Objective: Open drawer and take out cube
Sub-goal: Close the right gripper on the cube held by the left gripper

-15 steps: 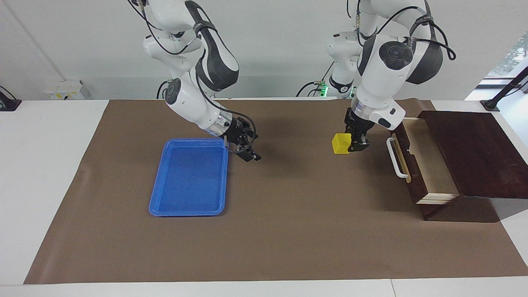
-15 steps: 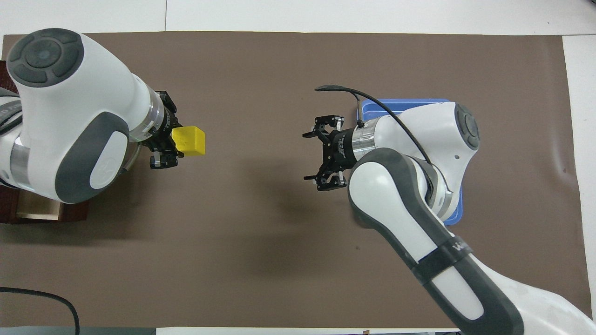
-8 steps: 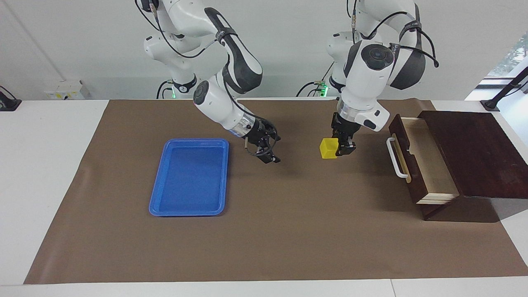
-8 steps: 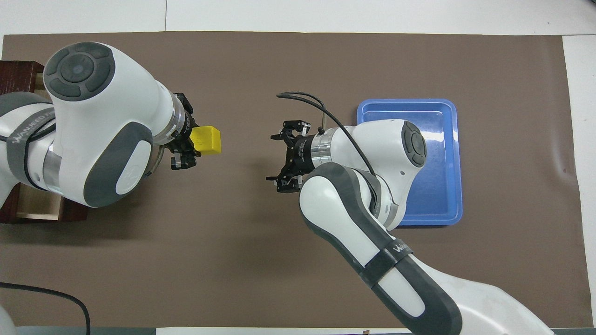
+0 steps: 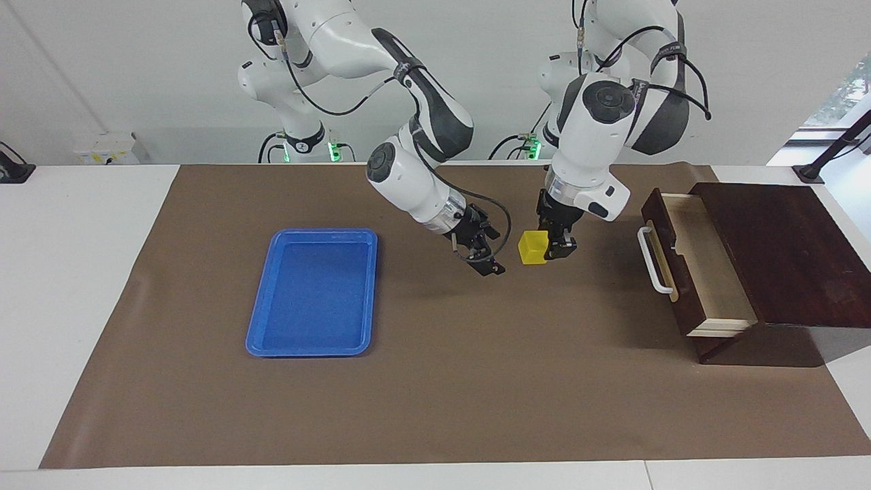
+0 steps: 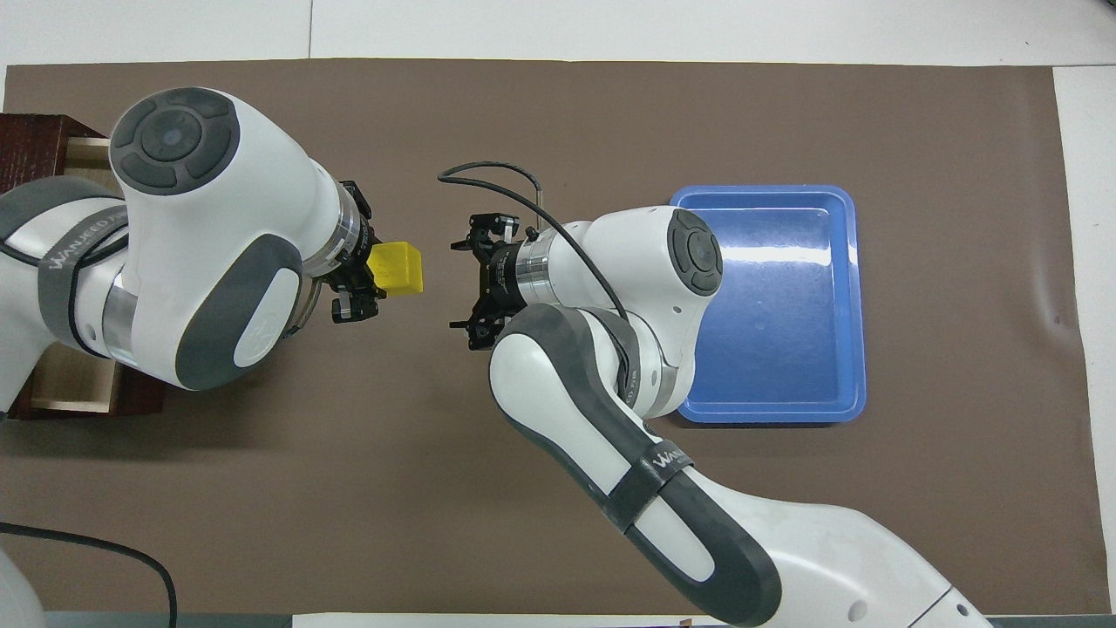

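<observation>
Facing view: left tool (image 5: 552, 246) grips cube (image 5: 533, 247), faces upright; right tool (image 5: 484, 253) spread wide.

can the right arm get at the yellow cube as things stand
Probably yes. The cube hangs over bare mat in the left gripper, and the open right gripper faces its free side with nothing between them.

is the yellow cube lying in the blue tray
No, the cube is held up by the left gripper over the brown mat, and the blue tray has nothing in it.
</observation>
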Controlling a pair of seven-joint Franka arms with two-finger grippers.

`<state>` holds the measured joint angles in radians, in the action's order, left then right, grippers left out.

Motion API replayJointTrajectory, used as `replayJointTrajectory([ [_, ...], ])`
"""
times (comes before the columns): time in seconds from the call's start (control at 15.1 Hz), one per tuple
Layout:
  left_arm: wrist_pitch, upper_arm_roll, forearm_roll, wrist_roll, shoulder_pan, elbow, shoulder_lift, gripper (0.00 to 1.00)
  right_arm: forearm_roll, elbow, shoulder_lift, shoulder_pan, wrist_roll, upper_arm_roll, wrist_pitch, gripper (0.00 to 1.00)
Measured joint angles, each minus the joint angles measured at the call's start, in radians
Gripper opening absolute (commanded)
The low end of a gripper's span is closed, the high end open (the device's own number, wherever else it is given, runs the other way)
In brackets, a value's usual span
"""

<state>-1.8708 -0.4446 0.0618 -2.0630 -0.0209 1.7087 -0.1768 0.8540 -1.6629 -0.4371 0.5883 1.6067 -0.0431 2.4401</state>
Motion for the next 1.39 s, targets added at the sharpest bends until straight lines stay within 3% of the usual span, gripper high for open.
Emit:
replayJointTrajectory([
  [0.73, -0.003, 0.0, 0.0, -0.004, 0.0, 0.016, 0.0, 0.0, -0.012, 0.133, -0.069, 0.024, 0.05, 0.003, -0.041, 1.0],
  [1.39, -0.018, 0.0, 0.0, -0.009, 0.0, 0.025, 0.0, 0.0, -0.013, 0.144, -0.076, 0.05, 0.052, 0.0, -0.041, 1.0],
])
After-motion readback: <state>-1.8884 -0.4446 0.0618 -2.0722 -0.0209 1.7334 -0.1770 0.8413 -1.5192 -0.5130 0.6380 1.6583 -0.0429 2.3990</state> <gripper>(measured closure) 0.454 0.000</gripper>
